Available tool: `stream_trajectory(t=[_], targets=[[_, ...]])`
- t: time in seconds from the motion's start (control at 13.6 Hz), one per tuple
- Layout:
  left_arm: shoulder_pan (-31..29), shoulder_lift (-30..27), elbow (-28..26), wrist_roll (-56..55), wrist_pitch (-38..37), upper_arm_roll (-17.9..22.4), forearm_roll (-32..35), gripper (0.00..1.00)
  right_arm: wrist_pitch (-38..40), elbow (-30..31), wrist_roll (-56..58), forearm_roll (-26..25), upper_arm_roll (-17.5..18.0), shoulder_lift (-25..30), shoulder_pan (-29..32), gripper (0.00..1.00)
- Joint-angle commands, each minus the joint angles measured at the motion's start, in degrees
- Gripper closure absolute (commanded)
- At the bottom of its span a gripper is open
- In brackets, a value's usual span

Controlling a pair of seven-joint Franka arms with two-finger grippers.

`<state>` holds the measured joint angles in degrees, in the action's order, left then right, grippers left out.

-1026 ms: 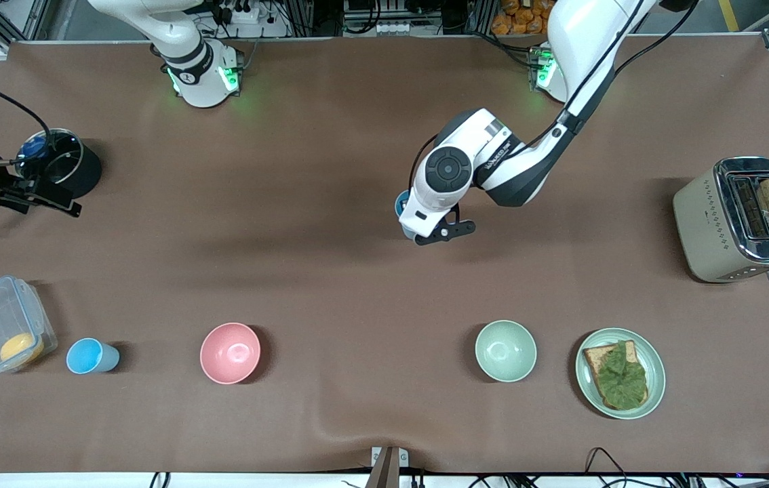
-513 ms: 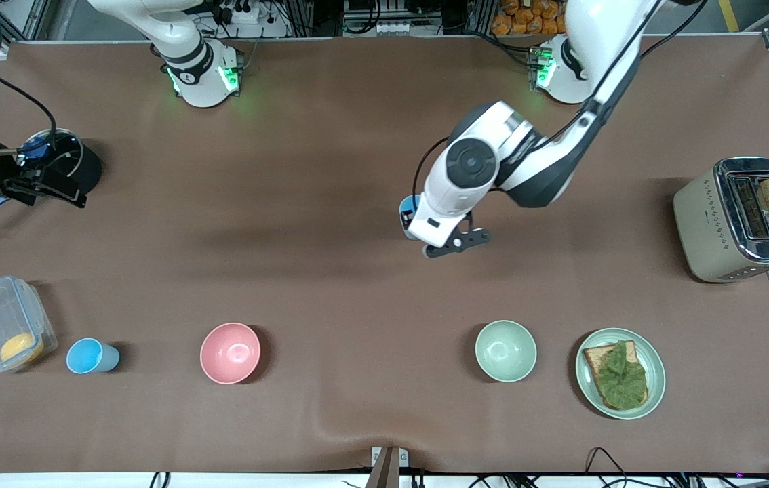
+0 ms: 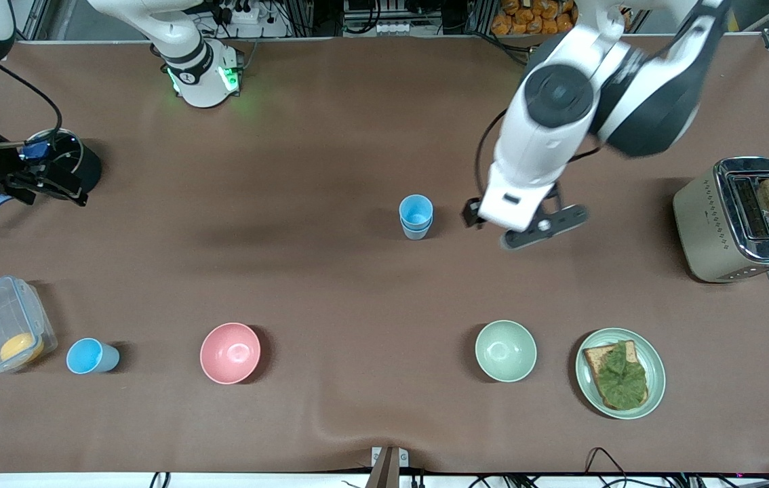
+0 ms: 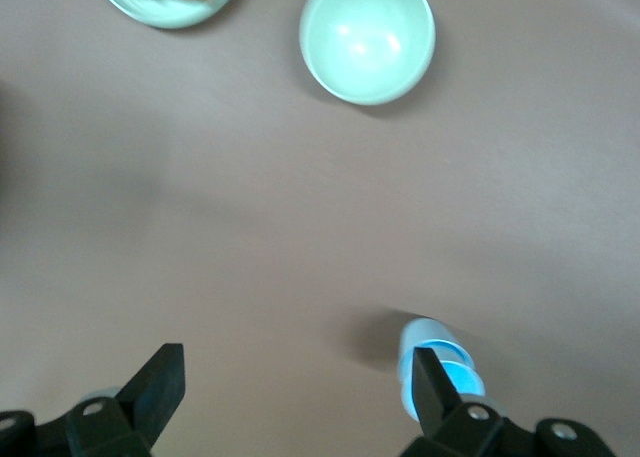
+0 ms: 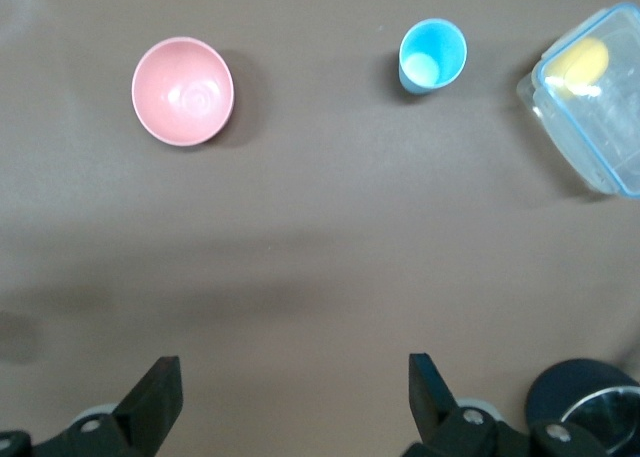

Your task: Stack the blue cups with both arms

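Observation:
Two blue cups (image 3: 416, 217) stand nested as one stack on the middle of the table. The stack also shows in the left wrist view (image 4: 432, 349), partly hidden by one finger. My left gripper (image 4: 295, 387) is open and empty, raised over bare table beside the stack, toward the left arm's end (image 3: 503, 215). Another sky-blue cup (image 3: 91, 356) with a pale patch inside (image 5: 432, 55) stands alone beside a clear box. My right gripper (image 5: 290, 397) is open and empty, over the table by a black pot at the right arm's end.
A pink bowl (image 3: 230, 352), a pale green bowl (image 3: 505, 350) and a green plate (image 3: 588, 379) with toast and lettuce lie nearer the front camera. A clear box (image 3: 5, 324) holds something yellow. The black pot (image 3: 72, 166) and a toaster (image 3: 737, 220) stand at the table's ends.
My left arm has risen and swung away from the cup stack toward its own end, uncovering the stack. My right arm has drawn back a little by the black pot.

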<state>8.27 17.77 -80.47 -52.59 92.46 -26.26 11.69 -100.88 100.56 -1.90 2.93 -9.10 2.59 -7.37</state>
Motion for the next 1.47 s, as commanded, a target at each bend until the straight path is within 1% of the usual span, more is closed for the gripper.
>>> stream_trajectory(t=[0.0, 0.07, 0.15, 0.22, 0.37, 0.44, 0.51, 0.59, 0.66, 0.81, 0.88, 0.95, 1.1, 1.25, 1.39], targets=[[-6.4, -4.4, -0.83, 7.74, -3.94, -0.29, -1.13, 0.0, -1.94, 1.31, -0.12, -3.44, 0.74, 1.81, -0.46, 0.0], [-7.81, -5.8, -0.83, 11.25, -4.47, -0.11, -2.28, 0.0, -1.6, 0.69, -0.21, -4.76, 1.44, 1.64, -0.54, 0.0], [-9.22, -7.12, -1.09, 14.42, -5.61, 0.15, -3.68, 0.0, -1.25, 0.69, -0.47, -4.69, 1.45, 1.63, -0.46, 0.0], [-9.15, -7.66, -1.1, 17.93, -7.45, 2.42, -5.09, 0.0, -1.16, 0.69, -0.56, -4.25, 1.36, 1.72, -0.37, 0.0], [-6.17, -10.2, -1.18, 25.05, -10.18, 9.96, -9.21, 0.0, -0.98, 0.42, -0.56, -4.07, 1.36, 1.72, -0.28, 0.0], [-5.98, -11.34, -1.53, 28.65, -11.76, 12.43, -10.97, 0.0, -0.63, -0.53, -0.56, -4.07, 1.45, 1.63, -0.28, 0.0], [-6.33, -12.48, -1.71, 31.82, -13.95, 13.33, -11.77, 0.0, -0.19, -1.68, -0.56, -4.07, 1.45, 1.29, 0.07, 0.0], [-6.77, -13.19, -1.8, 33.16, -16.41, 13.51, -11.69, 0.0, 0.33, -2.21, -0.47, -4.07, 1.36, 0.93, 0.16, 0.0], [-6.95, -13.89, -1.8, 33.17, -17.22, 14.38, -11.6, 0.0, 1.12, -3.43, -0.39, -4.07, 1.45, 0.67, 0.16, 0.0], [-5.73, -14.69, -1.63, 35.0, -17.31, 18.94, -11.87, 0.0, 2.09, -6.77, -0.12, -3.81, 1.54, -1.17, 0.25, 0.0], [-5.46, -15.3, -1.62, 39.02, -17.49, 20.79, -11.95, 0.0, 2.18, -7.05, 0.14, -3.11, 1.54, -1.35, 0.25, 0.0], [-5.37, -16.79, -1.71, 44.02, -17.92, 23.42, -11.95, 0.0, 2.44, -7.22, 0.14, -1.19, 1.45, -1.44, 0.33, 0.0], [-5.02, -16.89, -1.36, 46.52, -18.63, 25.46, -11.87, 0.0, 3.85, -7.57, -0.03, -1.0, 1.45, -1.44, 0.33, 0.0], [-4.41, -16.37, -0.84, 45.21, -18.54, 25.82, -11.69, 0.0, 5.34, -7.66, -0.21, -1.09, 1.45, -1.27, 0.33, 0.0], [-4.4, -15.58, -0.92, 46.34, -18.37, 26.43, -11.25, 0.0, 9.46, -9.5, -0.47, -1.0, 1.28, -1.18, 0.42, 0.0]])
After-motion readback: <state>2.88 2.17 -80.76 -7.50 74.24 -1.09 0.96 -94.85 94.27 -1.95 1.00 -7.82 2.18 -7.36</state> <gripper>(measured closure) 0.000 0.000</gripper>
